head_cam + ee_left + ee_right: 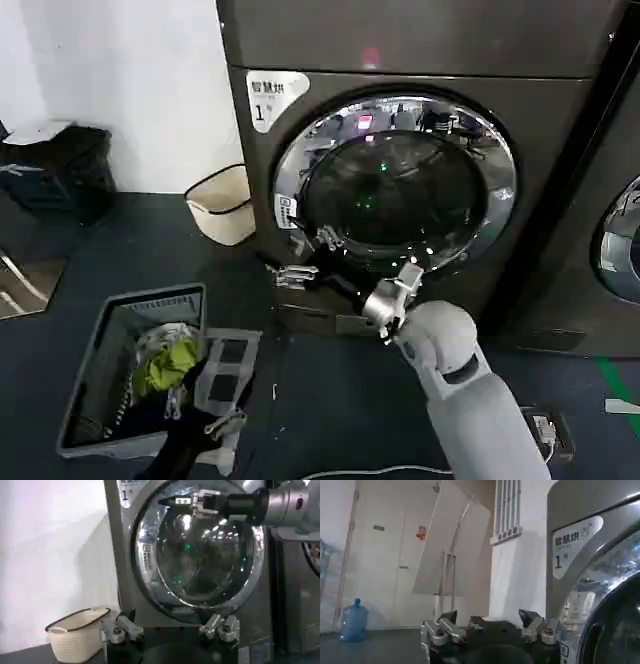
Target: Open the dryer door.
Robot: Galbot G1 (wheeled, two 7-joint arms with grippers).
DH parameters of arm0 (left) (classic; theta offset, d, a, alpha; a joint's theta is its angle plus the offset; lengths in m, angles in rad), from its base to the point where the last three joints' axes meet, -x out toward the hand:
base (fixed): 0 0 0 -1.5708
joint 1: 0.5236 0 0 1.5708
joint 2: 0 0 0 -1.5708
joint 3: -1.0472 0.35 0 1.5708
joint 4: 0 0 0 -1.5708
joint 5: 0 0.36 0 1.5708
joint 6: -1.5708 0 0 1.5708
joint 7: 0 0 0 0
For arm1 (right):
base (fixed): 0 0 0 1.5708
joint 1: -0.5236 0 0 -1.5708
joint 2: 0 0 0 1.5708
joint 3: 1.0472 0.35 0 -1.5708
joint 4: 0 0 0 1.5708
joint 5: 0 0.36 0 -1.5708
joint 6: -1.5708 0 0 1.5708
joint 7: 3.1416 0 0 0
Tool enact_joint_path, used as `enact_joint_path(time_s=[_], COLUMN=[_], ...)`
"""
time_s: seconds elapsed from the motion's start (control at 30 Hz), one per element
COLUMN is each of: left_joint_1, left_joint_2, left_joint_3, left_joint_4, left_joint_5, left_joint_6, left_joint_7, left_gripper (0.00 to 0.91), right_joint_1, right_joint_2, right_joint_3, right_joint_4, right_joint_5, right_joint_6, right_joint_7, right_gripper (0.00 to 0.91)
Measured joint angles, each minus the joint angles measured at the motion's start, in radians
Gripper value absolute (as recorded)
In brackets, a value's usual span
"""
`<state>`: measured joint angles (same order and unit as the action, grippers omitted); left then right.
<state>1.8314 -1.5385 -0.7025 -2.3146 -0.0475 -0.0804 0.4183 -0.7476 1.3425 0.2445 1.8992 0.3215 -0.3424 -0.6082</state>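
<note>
Sticker (271, 98) reading "1" marks the dryer (420, 50); its dryer door (395, 180) sits closed. Right gripper (395, 290) and left gripper (292, 275) both hover spread-fingered by its rim.

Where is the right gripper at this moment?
In the head view the right gripper reaches across the closed dryer door to its lower left chrome rim, near the small white label there.

white wall (120, 90) | dark floor (330, 390) | cream basket (225, 205) by wall | blue water jug (354, 620)
</note>
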Motion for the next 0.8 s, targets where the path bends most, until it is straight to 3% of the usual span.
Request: enact_joint_path(time_s=[0.23, 0.57, 0.8], left_joint_1=[-0.019, -0.030, -0.031], left_joint_2=[0.007, 0.019, 0.020], left_joint_3=[-0.006, -0.011, -0.019], left_joint_4=[0.013, 0.036, 0.040], left_joint_5=[-0.014, -0.034, -0.029], left_joint_6=[0.001, 0.001, 0.003], left_joint_7=[0.016, 0.018, 0.017], left_gripper=[0.907, 0.907, 0.907], right_joint_1=[0.025, 0.136, 0.208], right_joint_2=[-0.042, -0.029, 0.007], right_joint_3=[0.120, 0.099, 0.022], right_joint_4=[-0.111, -0.309, -0.429], right_joint_5=[-0.005, -0.082, -0.113], right_joint_6=[-0.002, 0.156, 0.162], right_joint_7=[-0.096, -0.135, -0.158], right_gripper=[0.907, 0.907, 0.907])
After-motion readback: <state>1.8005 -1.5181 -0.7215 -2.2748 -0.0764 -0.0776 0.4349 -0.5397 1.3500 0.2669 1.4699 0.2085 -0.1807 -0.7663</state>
